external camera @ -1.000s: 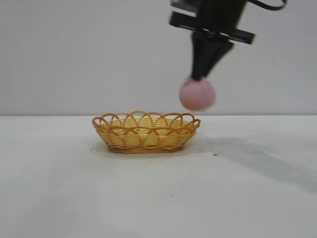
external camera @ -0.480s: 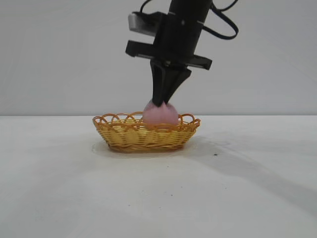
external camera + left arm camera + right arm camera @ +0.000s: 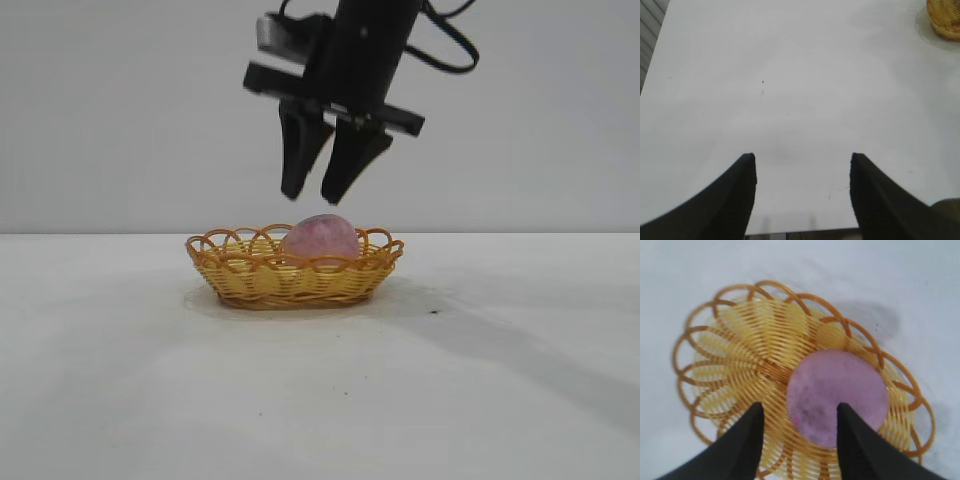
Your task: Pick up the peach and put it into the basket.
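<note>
The pink peach (image 3: 321, 238) lies inside the woven wicker basket (image 3: 240, 278), toward its right half; it shows in the right wrist view (image 3: 839, 396) resting on the basket's floor (image 3: 747, 355). My right gripper (image 3: 315, 196) hangs open and empty just above the peach, clear of it, and in the right wrist view (image 3: 800, 407) its two dark fingers stand apart. My left gripper (image 3: 802, 159) is open over bare table, far from the basket, whose edge (image 3: 945, 19) shows in a corner of that view.
The white table (image 3: 320, 400) stretches around the basket, with the right arm's shadow at the right. In the left wrist view a table edge (image 3: 651, 52) runs along one side.
The right gripper carried the peach leftward and down into the basket, opened, let go of it, and has risen a little above it. The peach now rests in the basket.
</note>
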`<action>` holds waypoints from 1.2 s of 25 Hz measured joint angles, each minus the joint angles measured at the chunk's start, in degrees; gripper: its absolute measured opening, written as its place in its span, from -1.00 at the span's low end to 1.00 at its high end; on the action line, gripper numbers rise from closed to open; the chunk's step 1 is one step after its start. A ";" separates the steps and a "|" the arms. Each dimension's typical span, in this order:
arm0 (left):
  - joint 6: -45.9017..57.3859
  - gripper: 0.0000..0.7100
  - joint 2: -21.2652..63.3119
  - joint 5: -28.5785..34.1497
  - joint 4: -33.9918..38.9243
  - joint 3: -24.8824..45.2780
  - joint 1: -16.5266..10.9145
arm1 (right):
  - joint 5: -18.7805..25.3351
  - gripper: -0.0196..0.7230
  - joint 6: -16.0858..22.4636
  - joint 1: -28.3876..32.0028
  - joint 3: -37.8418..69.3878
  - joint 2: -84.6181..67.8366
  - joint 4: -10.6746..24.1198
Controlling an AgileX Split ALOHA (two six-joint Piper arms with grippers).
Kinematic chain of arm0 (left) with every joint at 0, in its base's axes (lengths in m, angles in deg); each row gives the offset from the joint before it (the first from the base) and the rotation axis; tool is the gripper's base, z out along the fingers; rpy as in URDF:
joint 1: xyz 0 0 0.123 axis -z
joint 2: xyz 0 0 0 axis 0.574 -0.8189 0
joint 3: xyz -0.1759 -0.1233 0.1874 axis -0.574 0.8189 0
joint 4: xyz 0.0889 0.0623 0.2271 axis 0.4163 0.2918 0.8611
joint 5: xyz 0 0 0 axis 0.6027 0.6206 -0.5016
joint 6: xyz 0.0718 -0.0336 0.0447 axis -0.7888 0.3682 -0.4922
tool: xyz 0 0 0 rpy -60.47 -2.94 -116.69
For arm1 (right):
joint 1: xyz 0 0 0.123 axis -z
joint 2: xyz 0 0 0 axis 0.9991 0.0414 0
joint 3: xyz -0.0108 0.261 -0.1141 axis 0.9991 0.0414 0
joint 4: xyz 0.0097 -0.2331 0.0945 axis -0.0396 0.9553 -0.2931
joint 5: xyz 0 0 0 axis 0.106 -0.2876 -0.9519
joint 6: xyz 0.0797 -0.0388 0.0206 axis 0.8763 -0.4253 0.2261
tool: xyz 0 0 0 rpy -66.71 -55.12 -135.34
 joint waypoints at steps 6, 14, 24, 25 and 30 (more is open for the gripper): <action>0.00 0.03 0.12 0.00 0.00 0.00 0.00 | 1.11 -0.13 7.30 4.40 0.18 -6.65 10.49; 0.02 0.03 0.25 0.00 0.00 0.00 0.00 | 3.72 -0.13 14.96 19.59 13.63 -12.03 14.05; 0.12 0.03 0.25 0.00 -0.10 0.00 0.00 | -8.08 -0.13 15.70 30.47 38.53 -41.49 13.15; 0.12 0.03 0.25 0.00 -0.10 0.00 0.00 | -9.97 -0.13 15.56 30.47 42.31 -45.71 12.74; 0.12 0.03 0.25 0.00 -0.10 0.00 0.00 | -10.56 -0.13 15.10 30.47 56.15 -67.81 11.42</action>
